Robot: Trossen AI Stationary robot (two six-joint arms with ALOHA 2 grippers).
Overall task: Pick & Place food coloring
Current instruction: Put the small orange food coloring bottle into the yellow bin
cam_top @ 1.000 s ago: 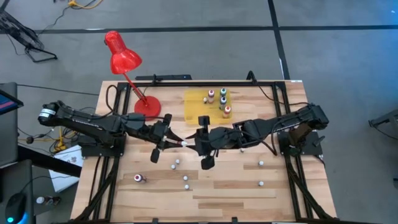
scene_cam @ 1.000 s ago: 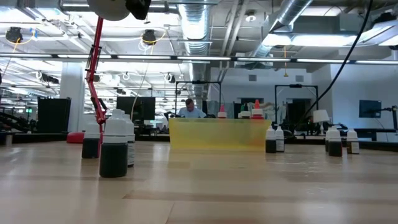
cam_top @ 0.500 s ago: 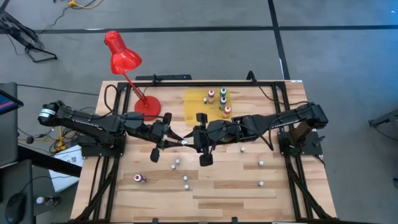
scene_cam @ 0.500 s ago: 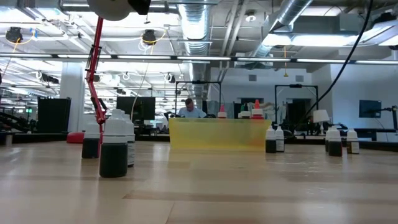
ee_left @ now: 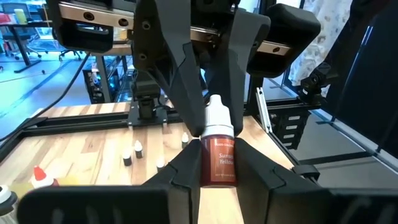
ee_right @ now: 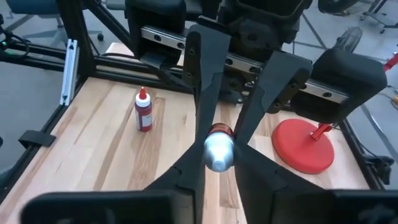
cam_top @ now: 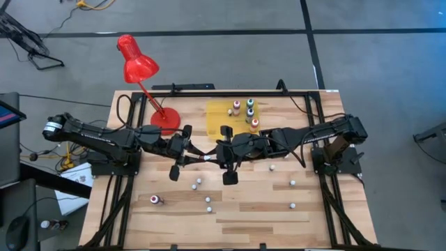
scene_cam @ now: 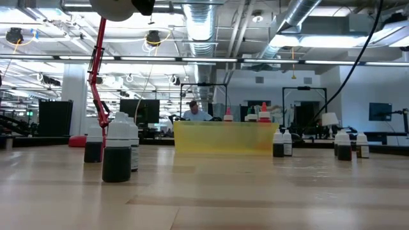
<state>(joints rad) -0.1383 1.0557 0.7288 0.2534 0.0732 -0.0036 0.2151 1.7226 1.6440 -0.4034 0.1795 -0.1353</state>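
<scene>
The food coloring bottle (ee_left: pixel 217 158) has a red-brown body labelled Sunset Yellow and a white cap. It lies level in the air above the table's middle (cam_top: pixel 206 159). My left gripper (cam_top: pixel 198 157) is shut on its body. My right gripper (cam_top: pixel 212 157) comes from the opposite side and is shut around its cap (ee_right: pixel 219 154). Several more bottles (cam_top: pixel 247 111) stand in the high-walled yellow bin (cam_top: pixel 218 117). Others stand scattered on the near half of the table (cam_top: pixel 198 183) (cam_top: pixel 293 183), and one has a red cap. Neither gripper shows in the low view. My left gripper pinches the bottle's labelled body (ee_left: pixel 217 163) between its two fingers (ee_left: pixel 181 175). It comes level from the table's left, fingers along the bottle. The bottle is lifted clear, level, cap toward the right. My right gripper has the white cap (ee_left: pixel 216 109) between its two fingers (ee_right: pixel 189 168). It comes level from the table's right, along the bottle, facing my left gripper. Whether the pads press the cap or only flank it is hard to tell.
A red desk lamp stands with its base (cam_top: pixel 164 118) on the far left part of the table. In the low view bottles stand near left (scene_cam: pixel 117 153) and far right (scene_cam: pixel 345 145), beside the bin's edge (scene_cam: pixel 223 137). Black frame rails border the table (cam_top: pixel 317 118).
My right gripper has closed further around the bottle's cap. The bottle has stayed level in my left gripper above the table's middle.
</scene>
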